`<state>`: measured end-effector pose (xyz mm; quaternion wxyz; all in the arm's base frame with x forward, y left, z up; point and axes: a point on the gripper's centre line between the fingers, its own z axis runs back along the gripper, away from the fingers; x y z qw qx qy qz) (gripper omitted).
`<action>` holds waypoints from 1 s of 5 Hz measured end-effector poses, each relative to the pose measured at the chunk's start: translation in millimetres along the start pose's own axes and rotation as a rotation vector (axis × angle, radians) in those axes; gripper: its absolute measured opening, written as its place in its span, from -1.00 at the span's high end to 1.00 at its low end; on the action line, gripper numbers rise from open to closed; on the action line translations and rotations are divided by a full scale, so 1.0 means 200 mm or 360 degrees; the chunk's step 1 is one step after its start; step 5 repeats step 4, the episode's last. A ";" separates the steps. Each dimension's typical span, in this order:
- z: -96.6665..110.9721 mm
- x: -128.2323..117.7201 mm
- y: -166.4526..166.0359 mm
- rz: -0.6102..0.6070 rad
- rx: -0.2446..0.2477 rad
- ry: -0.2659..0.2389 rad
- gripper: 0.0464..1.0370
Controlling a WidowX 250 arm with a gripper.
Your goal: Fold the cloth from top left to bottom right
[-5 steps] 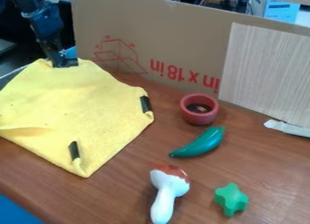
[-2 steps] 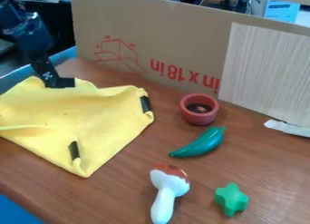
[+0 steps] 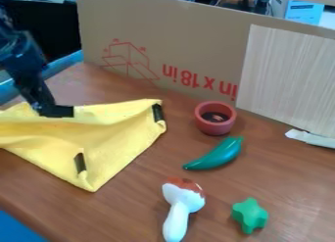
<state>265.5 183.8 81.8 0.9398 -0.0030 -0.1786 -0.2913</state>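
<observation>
Cloth (image 3: 118,148), soft and yellow, is over on the left of the brown wooden counter (image 3: 124,211). Along the far side stands a big cardboard sheet (image 3: 170,28) with red print, and against its right part I see a pale wood-grain panel (image 3: 288,74). The cloth itself is rumpled, its far side drawn into a raised fold, its pointed near corner lying flat. The black arm (image 3: 23,60) comes in at the far left, and its claw (image 3: 59,111) is closed on the cloth at that far side.

Right of the cloth's near corner, a toy mushroom (image 3: 183,202) lies on the near part of the counter, white with a reddish-brown patch on its cap. Beyond it is a dark green pepper (image 3: 219,155), then a small red pot (image 3: 204,126) near the cardboard. A whitish scrap (image 3: 314,139) sits at the panel's foot, far right. Nearer is a green star (image 3: 250,215). Smallest are 2 black strips (image 3: 157,112) on the cloth, 1 by its right corner, 1 towards its near corner.
</observation>
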 end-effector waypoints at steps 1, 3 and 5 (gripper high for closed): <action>-0.02 -0.03 -0.09 -0.0031 -0.0021 0.0014 0.99; -0.03 -0.07 -0.21 -0.0061 -0.0046 0.0035 0.99; -0.05 -0.09 -0.25 -0.0037 -0.0049 0.0058 0.98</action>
